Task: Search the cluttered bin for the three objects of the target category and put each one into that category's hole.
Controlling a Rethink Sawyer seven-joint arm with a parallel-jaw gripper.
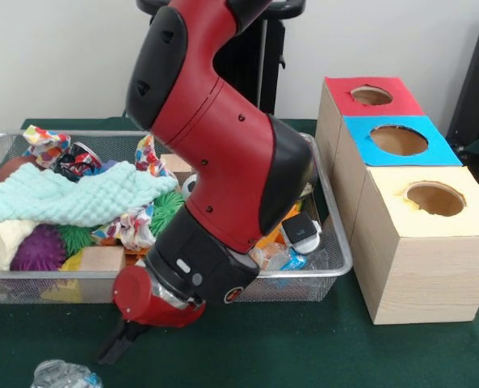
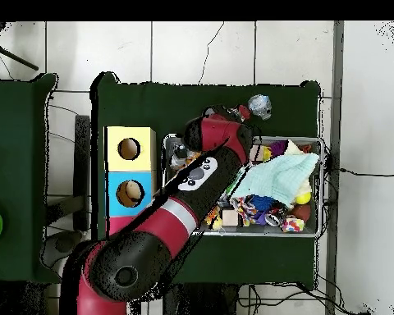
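My jaws hang low over the green table (image 1: 320, 347) in front of the wire mesh bin (image 1: 336, 242), just beside a crumpled clear plastic bottle (image 1: 61, 376), whether apart or together I cannot tell, while the three-holed wooden box (image 1: 417, 275) stands beside the bin.

A worktop (image 1: 304, 347) covered in dark green cloth carries everything. A wire mesh bin (image 1: 336, 250) full of mixed clutter stands on it. Just beside the bin sits a row of three pale wooden boxes, each with a round hole in its top: a red-topped box (image 1: 371, 95), a blue-topped box (image 1: 397, 140) and a yellow-topped box (image 1: 433, 202), touching one another. A crumpled clear plastic object (image 1: 61, 375) lies on the cloth outside the bin, apart from its front wall.
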